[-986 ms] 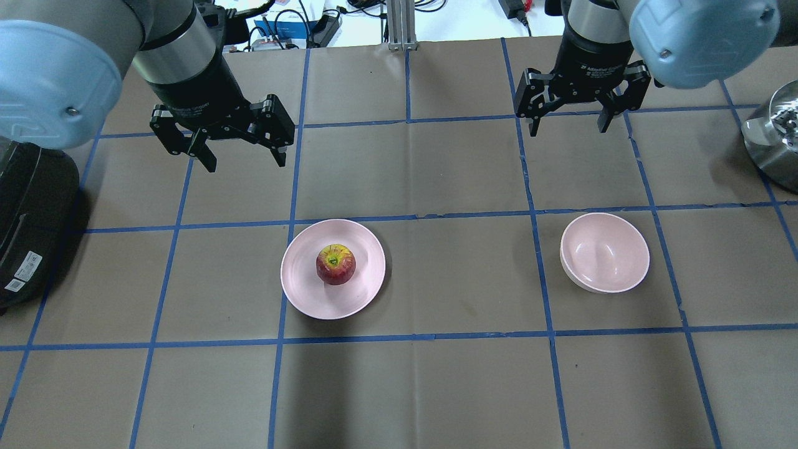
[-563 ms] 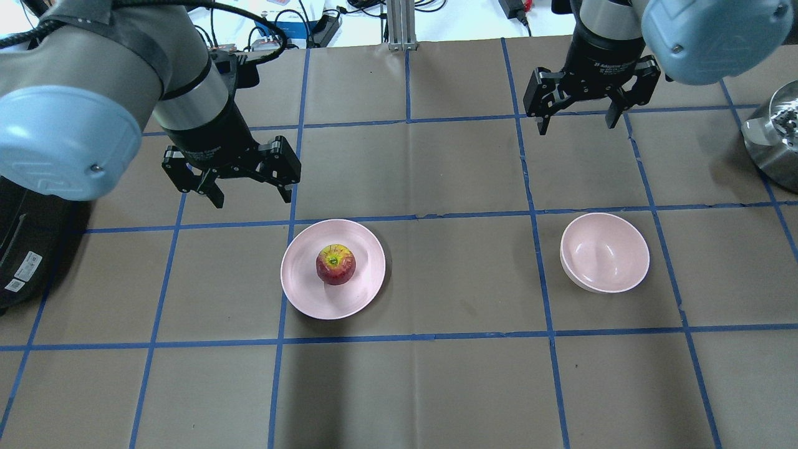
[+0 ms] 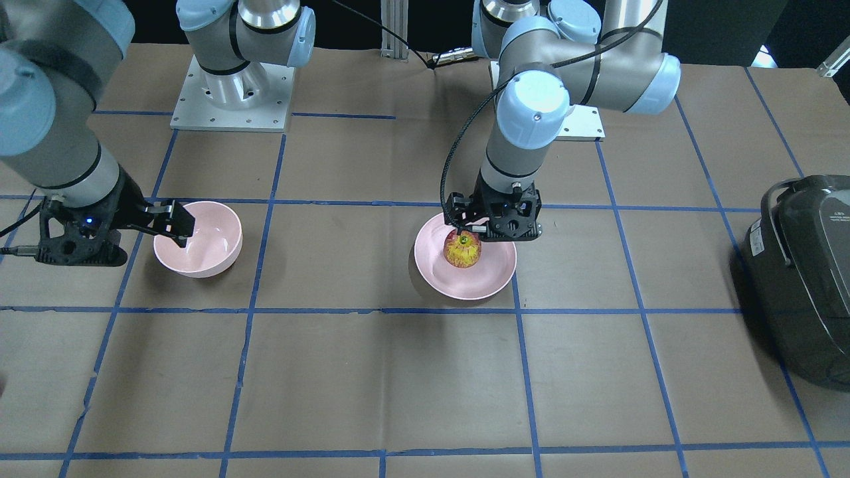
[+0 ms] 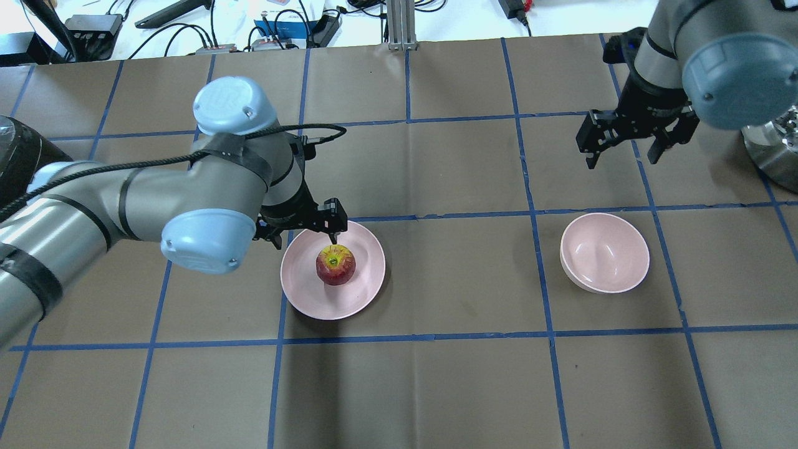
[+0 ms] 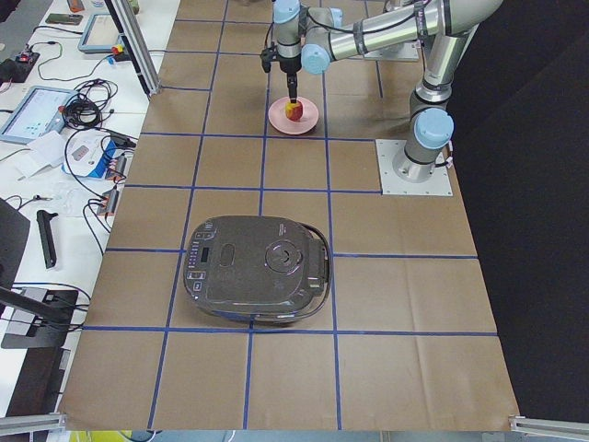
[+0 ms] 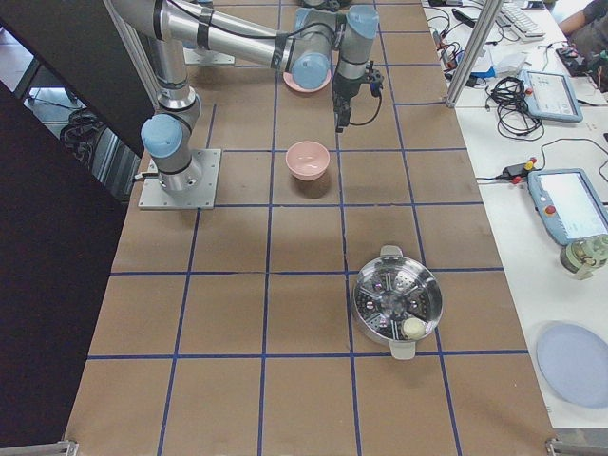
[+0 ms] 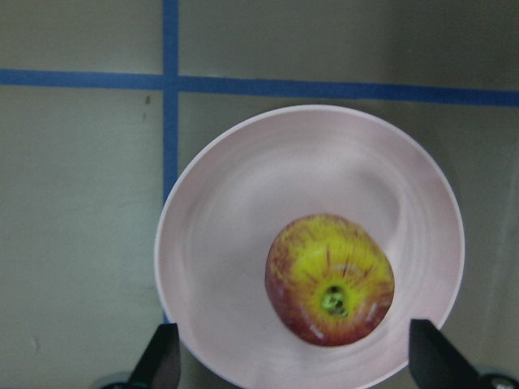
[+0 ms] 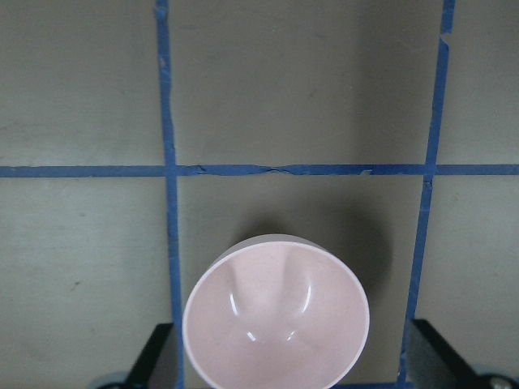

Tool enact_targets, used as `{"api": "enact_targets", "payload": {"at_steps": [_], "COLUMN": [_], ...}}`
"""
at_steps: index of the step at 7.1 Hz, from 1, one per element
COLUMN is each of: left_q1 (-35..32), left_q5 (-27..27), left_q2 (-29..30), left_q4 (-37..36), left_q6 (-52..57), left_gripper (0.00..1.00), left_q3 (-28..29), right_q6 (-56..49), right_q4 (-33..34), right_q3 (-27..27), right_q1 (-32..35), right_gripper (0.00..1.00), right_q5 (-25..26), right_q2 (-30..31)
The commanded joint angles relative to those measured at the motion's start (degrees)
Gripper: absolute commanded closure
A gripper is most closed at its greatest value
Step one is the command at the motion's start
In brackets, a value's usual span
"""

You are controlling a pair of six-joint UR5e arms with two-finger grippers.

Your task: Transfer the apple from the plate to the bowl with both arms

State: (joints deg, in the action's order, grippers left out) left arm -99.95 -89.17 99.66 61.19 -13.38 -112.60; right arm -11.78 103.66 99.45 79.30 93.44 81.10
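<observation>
The apple [image 4: 335,264] sits upright in the middle of the flat pink plate [image 4: 299,293], stem dimple up. My left gripper [image 4: 304,239] is open and empty, low over the plate's far rim, just behind the apple. In the left wrist view the apple [image 7: 329,279] lies on the plate [image 7: 211,259] between the two fingertips [image 7: 160,361]. The deep pink bowl [image 4: 605,252] stands empty to the right. My right gripper [image 4: 621,159] is open and empty, hanging above the table beyond the bowl. The right wrist view shows the bowl [image 8: 276,324] below it.
A black rice cooker [image 3: 803,272] stands at the table's end on my left. A steel steamer pot [image 4: 773,137] stands at the far right. Blue tape lines [image 4: 411,217] grid the brown table cover. Cables and devices lie beyond the far edge.
My left arm has swung down and toward the plate, bringing its open gripper to the plate's far rim. My right gripper has moved right and a little nearer the bowl.
</observation>
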Motion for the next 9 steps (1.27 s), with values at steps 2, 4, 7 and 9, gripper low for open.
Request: {"api": "enact_targets", "payload": {"at_steps": [2,4,7,9], "left_q1": [-3.6,-3.6,-3.6,-4.0], "left_q5": [-1.3,-1.5,-1.4,-0.8], "left_q2": [7.7,7.7,2.4,-0.8], "left_q4": [-9.9,-9.9,-5.2,12.5], "left_q6": [-1.0,0.0,0.0,-2.0], "left_gripper": [0.0,0.43,0.69,0.69], "left_q3": [-2.4,-2.6,-0.6,10.9], "right_q6": [-8.5,-8.6,-8.3,-7.9], "right_q4": [17.6,20.2,14.6,14.5], "right_q3": [14.7,19.8,19.2,19.0], "right_q1": [-8.0,-8.7,-10.3,-10.0], "right_gripper": [0.0,0.1,0.98,0.96], "right_q5": [-0.7,-0.4,-0.5,-1.9], "right_q2": [-3.0,-3.1,-2.4,-1.7]}}
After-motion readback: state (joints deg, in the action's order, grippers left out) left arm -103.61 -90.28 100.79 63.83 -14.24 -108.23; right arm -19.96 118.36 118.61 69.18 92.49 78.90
